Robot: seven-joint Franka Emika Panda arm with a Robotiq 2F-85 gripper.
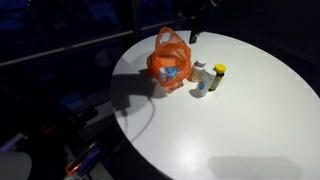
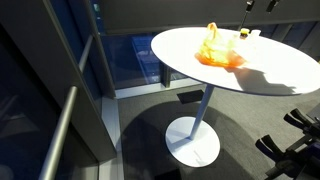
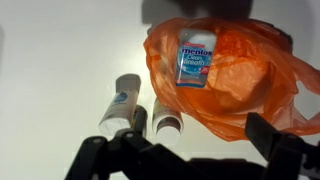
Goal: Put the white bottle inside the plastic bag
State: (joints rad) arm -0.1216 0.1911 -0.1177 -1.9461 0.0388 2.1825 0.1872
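The orange plastic bag [image 3: 232, 75] lies crumpled on the white round table [image 1: 250, 120]; it shows in both exterior views [image 1: 167, 60] [image 2: 215, 50]. The white bottle [image 3: 164, 118] stands just beside the bag [image 1: 199, 76]. A white container with a blue marking [image 3: 121, 100] and a white cap [image 1: 218, 75] stands on the bottle's other side. My gripper [image 3: 185, 150] is open and empty, high above the bottles and the bag's edge. Its fingers are dark at the bottom of the wrist view. It touches nothing.
A blue and white Mentos pack [image 3: 195, 62] shows through the bag [image 1: 170, 72]. The table stands on one pedestal leg [image 2: 200, 120]. A railing and window wall run beside it [image 2: 70, 120]. The room around the table is dark.
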